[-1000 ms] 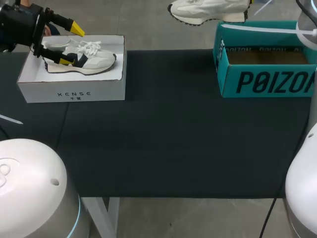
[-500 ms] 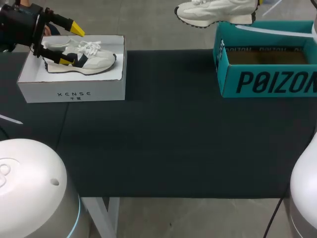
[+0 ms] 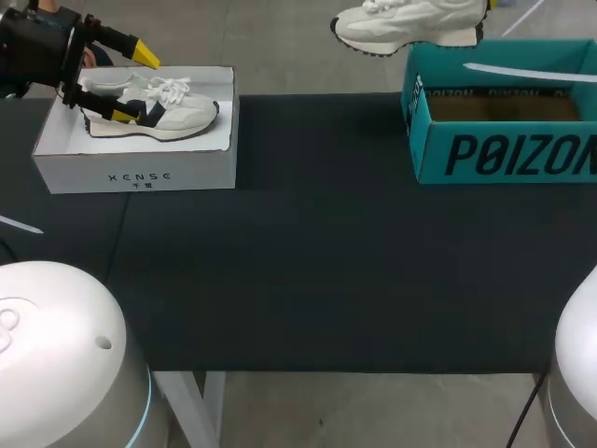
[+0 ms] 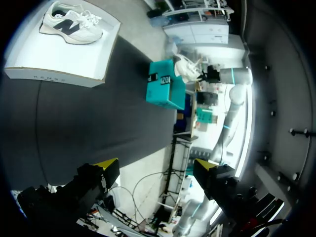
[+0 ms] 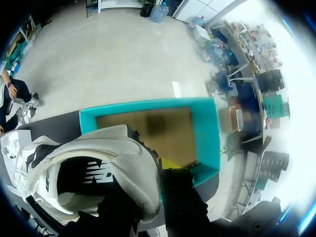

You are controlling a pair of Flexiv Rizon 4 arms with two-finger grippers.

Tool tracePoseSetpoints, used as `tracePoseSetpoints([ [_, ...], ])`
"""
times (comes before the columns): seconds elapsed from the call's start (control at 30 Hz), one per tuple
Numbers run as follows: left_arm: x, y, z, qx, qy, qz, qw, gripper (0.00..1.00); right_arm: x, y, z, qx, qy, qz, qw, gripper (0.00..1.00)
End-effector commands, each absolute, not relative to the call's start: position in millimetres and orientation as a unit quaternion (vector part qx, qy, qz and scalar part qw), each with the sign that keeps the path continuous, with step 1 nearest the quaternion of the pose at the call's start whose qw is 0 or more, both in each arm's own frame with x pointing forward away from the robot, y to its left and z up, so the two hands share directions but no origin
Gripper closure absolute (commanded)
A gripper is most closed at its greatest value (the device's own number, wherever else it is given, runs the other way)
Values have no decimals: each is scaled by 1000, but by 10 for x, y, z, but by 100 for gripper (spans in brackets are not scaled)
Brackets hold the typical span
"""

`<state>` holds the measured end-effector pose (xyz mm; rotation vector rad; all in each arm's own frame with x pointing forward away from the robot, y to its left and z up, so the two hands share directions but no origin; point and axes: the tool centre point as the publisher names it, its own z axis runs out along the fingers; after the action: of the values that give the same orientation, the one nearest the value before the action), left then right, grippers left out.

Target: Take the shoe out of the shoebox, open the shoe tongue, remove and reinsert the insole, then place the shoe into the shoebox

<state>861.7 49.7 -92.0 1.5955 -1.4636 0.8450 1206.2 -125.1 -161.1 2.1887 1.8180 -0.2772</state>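
1. Our right fingers [image 5: 173, 164] are clamped on the heel end of the white sneaker [image 3: 410, 21], holding it in the air over the far left corner of the open teal shoebox [image 3: 504, 154].
2. The sneaker's long axis runs along the box's long side, toe towards our left arm. The box's opening lies ahead of and below the fingers.
3. Our left fingers [image 3: 143, 54] stand wide apart and hold nothing. They hang over a second sneaker [image 3: 149, 105] in the white shoebox [image 3: 140, 173], well apart across the bench [image 3: 326, 261].
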Motion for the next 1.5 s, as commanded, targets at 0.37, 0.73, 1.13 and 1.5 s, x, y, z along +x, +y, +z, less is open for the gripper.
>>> tracePoseSetpoints([
  [0.37, 8623, 494, -918, 630, -578, 332, 397, 0, 12067, -1825, -1715, 779, 603, -85, 148, 100],
  [0.73, 8623, 494, -918, 630, -578, 332, 397, 0, 12030, -2363, -1804, 793, 577, -91, 174, 100],
  [1.13, 8623, 494, -918, 630, -578, 332, 397, 0, 11732, -2750, -1797, 805, 560, -81, 180, 100],
  [1.5, 8623, 494, -918, 630, -578, 332, 397, 0, 11514, -3039, -2084, 808, 554, -78, 183, 100],
])
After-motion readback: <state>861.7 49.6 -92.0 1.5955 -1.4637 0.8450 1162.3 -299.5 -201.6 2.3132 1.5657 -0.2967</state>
